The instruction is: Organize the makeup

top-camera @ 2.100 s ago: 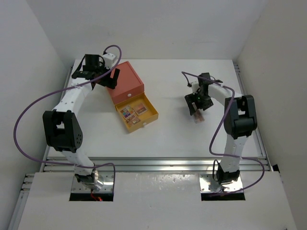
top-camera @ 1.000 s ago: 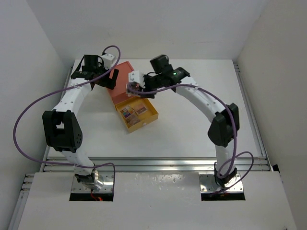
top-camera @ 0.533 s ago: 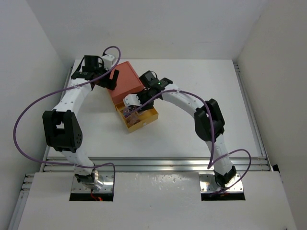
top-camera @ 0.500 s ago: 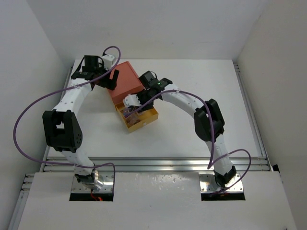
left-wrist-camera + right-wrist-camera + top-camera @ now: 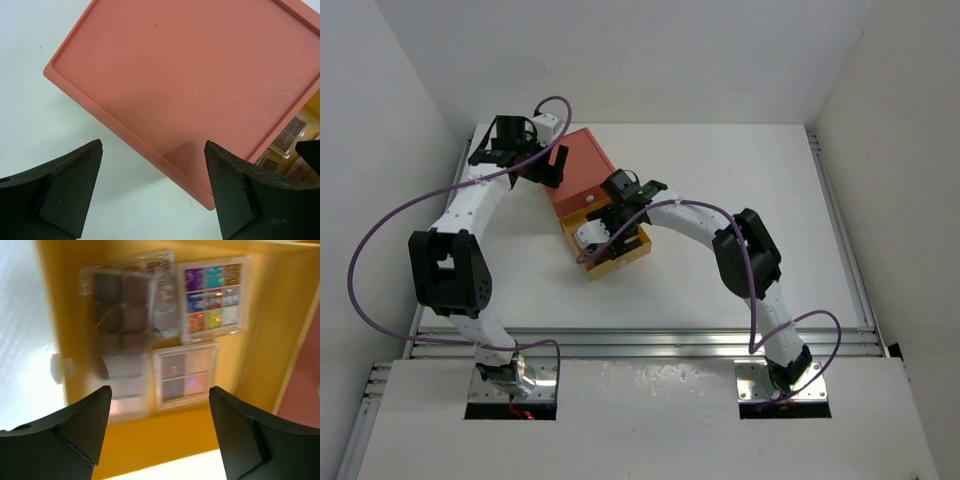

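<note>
Four makeup palettes lie in the open yellow drawer [image 5: 150,440]: a long brown-and-pink one [image 5: 122,330], blurred, one partly under it, a multicoloured one [image 5: 212,297] and a small four-square pink one [image 5: 186,375]. My right gripper [image 5: 160,392] hangs open just above them with nothing between its fingers. From the top view it [image 5: 592,236] sits over the drawer [image 5: 632,250] and hides most of its contents. My left gripper [image 5: 150,147] is open and empty at the back-left corner of the orange drawer box [image 5: 200,75], one finger over the lid. That gripper [image 5: 542,162] and the box [image 5: 582,172] also show from above.
The orange box stands at the back left of the white table [image 5: 740,200], its drawer pulled out toward the front. White walls close in the table on three sides. A metal rail [image 5: 640,345] runs along the near edge.
My right arm has swung from the right of the table to the drawer and lowered into it. Its jaws have opened, and the brown-and-pink palette it carried now lies in the drawer. The left arm is still.
</note>
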{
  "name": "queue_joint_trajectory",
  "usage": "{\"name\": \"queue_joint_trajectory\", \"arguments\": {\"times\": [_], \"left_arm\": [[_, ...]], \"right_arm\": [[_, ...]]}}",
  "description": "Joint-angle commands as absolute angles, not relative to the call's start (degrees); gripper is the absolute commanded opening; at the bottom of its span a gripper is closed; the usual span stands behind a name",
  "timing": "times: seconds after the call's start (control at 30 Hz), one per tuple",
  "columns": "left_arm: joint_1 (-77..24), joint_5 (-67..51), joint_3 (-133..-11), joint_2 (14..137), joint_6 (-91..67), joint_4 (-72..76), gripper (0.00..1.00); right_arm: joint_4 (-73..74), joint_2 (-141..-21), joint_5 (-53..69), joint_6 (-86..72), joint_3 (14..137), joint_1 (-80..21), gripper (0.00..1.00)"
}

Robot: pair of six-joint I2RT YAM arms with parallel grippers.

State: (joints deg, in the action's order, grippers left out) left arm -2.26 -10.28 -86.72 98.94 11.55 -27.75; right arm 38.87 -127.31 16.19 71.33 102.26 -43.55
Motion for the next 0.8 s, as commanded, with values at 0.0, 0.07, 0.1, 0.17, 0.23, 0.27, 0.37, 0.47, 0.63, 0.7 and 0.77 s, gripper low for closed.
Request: {"name": "queue_joint_trajectory", "arguments": {"times": [0.0,0.07,0.1,0.17,0.23,0.27,0.37,0.47,0.63,0.7,0.77], "left_arm": [[-1.7,-11.3,-87.2,97.2,11.1,-26.8,0.89],[-1.7,-11.3,-87.2,97.2,11.1,-26.8,0.89],[-1.7,-11.3,-87.2,97.2,11.1,-26.8,0.89],[-1.7,-11.3,-87.2,97.2,11.1,-26.8,0.89],[-1.7,-11.3,-87.2,97.2,11.1,-26.8,0.89],[-1.7,-11.3,-87.2,97.2,11.1,-26.8,0.89],[-1.7,-11.3,-87.2,97.7,11.1,-26.8,0.89],[-1.1,-11.3,-87.2,97.7,11.1,-26.8,0.89],[-1.1,-11.8,-87.2,97.7,11.1,-26.8,0.89],[-1.1,-11.8,-87.2,97.7,11.1,-26.8,0.89],[-1.1,-11.8,-87.2,98.3,11.1,-26.8,0.89]], "right_arm": [[31.7,-126.5,15.6,69.3,102.4,-44.2,0.8],[29.5,-126.3,15.3,69.5,102.4,-44.1,0.82],[28.6,-126.0,14.5,69.6,102.4,-44.3,0.82],[23.3,-124.9,13.4,68.7,101.8,-44.2,0.82],[16.8,-123.6,13.4,64.7,101.0,-43.9,0.82],[15.2,-122.5,13.3,63.7,100.7,-43.9,0.82],[2.7,-119.2,12.2,53.5,98.0,-43.8,0.84],[-6.0,-113.7,11.6,43.7,92.7,-43.9,0.84],[-18.4,-100.7,10.2,16.6,75.1,-43.3,0.76],[-18.1,-95.9,12.2,10.0,66.6,-43.9,0.59],[-18.0,-93.4,12.0,6.7,58.6,-44.9,0.43]]}}
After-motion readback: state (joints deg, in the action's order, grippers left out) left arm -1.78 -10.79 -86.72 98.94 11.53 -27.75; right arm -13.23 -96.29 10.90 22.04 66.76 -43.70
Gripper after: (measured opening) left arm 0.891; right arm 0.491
